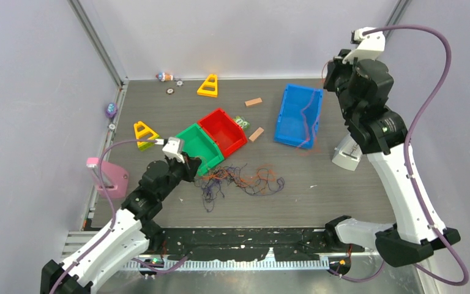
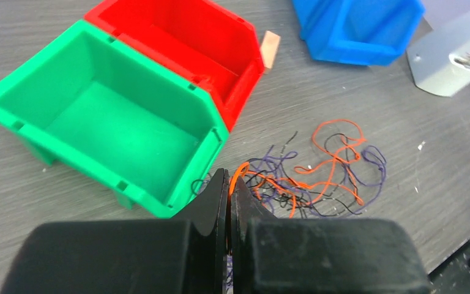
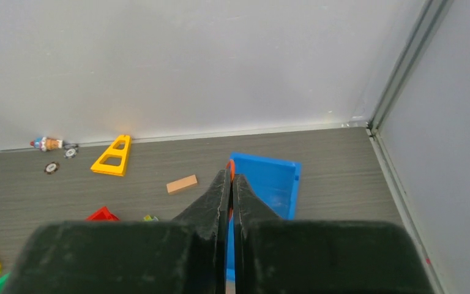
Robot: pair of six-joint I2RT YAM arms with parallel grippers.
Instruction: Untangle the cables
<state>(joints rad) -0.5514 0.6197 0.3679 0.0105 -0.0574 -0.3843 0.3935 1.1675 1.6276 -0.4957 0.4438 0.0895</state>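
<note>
The cables [image 1: 245,179] lie as a loose tangle of thin orange-red and dark purple-black strands on the table, in front of the green bin [image 1: 197,147]. In the left wrist view the tangle [image 2: 318,174] spreads to the right of my fingers. My left gripper [image 2: 231,177] is shut on an orange strand [image 2: 240,173] at the tangle's left end; from above it [image 1: 199,171] sits by the green bin's near corner. My right gripper [image 3: 231,177] is raised over the blue bin [image 3: 269,184] and shut on an orange strand [image 3: 231,166]. A thin strand [image 1: 310,122] hangs into that bin.
A red bin [image 1: 223,130] adjoins the green one; the blue bin [image 1: 298,114] stands to the right. Two yellow triangle blocks [image 1: 208,86] [image 1: 144,132], two small wood blocks [image 1: 253,102] [image 1: 256,134], a pink piece [image 1: 113,177] at left and a grey bracket [image 1: 346,153] also sit here.
</note>
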